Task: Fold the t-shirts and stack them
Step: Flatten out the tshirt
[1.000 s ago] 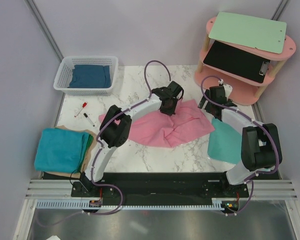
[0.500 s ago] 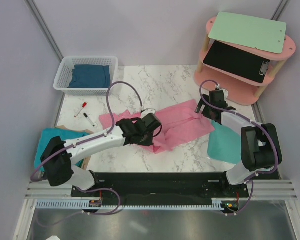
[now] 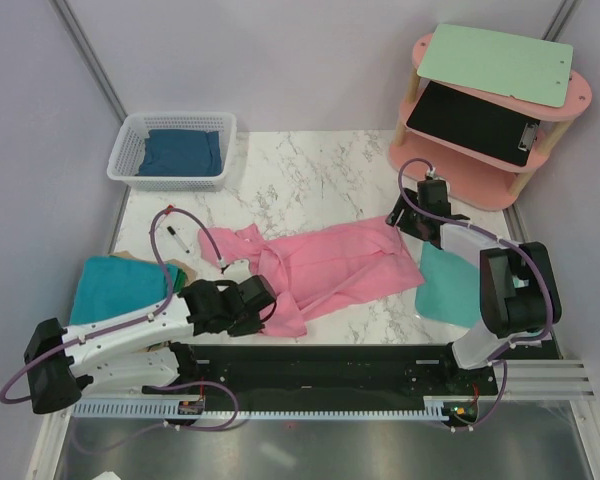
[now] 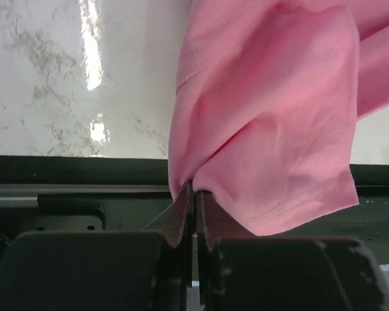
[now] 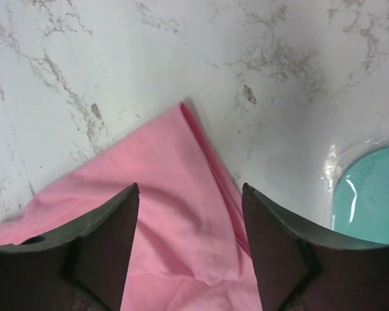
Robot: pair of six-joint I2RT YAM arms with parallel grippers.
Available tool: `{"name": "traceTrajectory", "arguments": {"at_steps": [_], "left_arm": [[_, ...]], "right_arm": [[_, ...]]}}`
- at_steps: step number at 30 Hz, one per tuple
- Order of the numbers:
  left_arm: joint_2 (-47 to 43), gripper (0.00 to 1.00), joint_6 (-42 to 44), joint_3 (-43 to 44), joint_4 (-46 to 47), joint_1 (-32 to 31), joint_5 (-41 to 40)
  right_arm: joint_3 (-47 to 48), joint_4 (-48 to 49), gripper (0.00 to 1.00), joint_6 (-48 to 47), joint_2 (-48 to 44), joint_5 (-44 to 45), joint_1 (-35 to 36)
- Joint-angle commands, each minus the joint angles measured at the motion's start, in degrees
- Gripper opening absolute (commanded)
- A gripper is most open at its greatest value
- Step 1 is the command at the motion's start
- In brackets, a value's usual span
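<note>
The left pincer (image 4: pixel 196 189) is pressed together on a fold of the pink t-shirt (image 3: pixel 340 265) at the near edge of the bench (image 3: pixel 320 175), while the right pincer (image 5: pixel 189 189) hangs spread over its far-right corner.

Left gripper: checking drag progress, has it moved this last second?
Yes: left gripper moved nearward, away from the basket, pulling the pink t-shirt.

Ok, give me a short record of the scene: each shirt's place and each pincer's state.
pink shirt: unfolded, stretched across the middle of the table
left pincer: shut on pink shirt's near-left corner, at near table edge
right pincer: open, over pink shirt's far-right corner
teal shirt: folded, near-left
dark blue shirt: in white basket, far-left
</note>
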Motion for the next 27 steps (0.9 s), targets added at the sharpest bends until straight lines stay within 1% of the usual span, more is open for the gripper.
{"name": "traceTrajectory", "arguments": {"at_steps": [1, 3, 4, 5, 6, 7, 9, 10, 11, 12, 14, 19, 23, 27], "left_arm": [[-0.6, 0.02, -9.8, -2.6, -4.6, -2.1, -0.2], [0.3, 0.13, -10.2, -3.0, -4.7, -2.7, -0.1], [0.7, 0.24, -10.3, -3.0, -4.8, -2.9, 0.1], [1.1, 0.31, -10.6, -2.9, -4.9, -3.4, 0.0], [1.8, 0.4, -11.3, -2.6, -5.0, -3.7, -0.1], [2.0, 0.56, -11.9, -2.3, -5.5, -4.2, -0.3], [2.2, 0.71, -13.6, -1.3, -6.2, -6.5, -1.5], [2.4, 0.85, -13.8, -0.7, -6.9, -7.2, -3.2], [2.6, 0.88, -13.9, 0.9, -7.4, -8.3, -4.1], [2.9, 0.89, -13.5, 1.8, -7.8, -8.6, -5.1], [4.5, 0.89, -12.7, 4.5, -9.3, -8.8, -7.4], [9.0, 0.9, -9.9, 9.0, -11.2, -8.8, -11.0], [11.9, 0.9, -8.7, 11.4, -11.4, -8.8, -11.7], [12.0, 0.92, -8.7, 11.8, -11.7, -8.9, -12.9]], "right_arm": [[0.6, 3.2, 0.62, 3.3, 1.2, -5.2, -0.3], [0.6, 2.4, 0.61, 3.6, 0.9, -6.9, -0.3], [0.4, 2.4, 0.6, 3.6, 0.5, -7.2, -0.3], [0.3, 0.5, 0.59, 3.6, -0.5, -7.2, -0.2], [0.3, -1.1, 0.58, 3.3, -1.1, -7.2, -0.2], [0.1, -2.1, 0.57, 3.0, -1.9, -7.0, -0.2], [-0.3, -4.7, 0.57, 2.1, -4.5, -6.8, -0.3], [-0.7, -5.6, 0.56, 1.9, -6.0, -6.7, -0.2], [-1.1, -6.5, 0.55, 1.5, -6.8, -6.6, -0.3], [-1.2, -8.0, 0.54, 1.5, -7.4, -6.7, -0.3], [-2.2, -9.2, 0.47, 1.0, -9.0, -7.1, -0.2], [-5.0, -10.2, 0.4, 1.1, -10.7, -6.5, -0.2], [-5.7, -10.8, 0.39, 1.2, -9.7, -6.9, -0.3], [-6.1, -11.0, 0.4, 1.0, -8.8, -6.7, -0.3]]}}
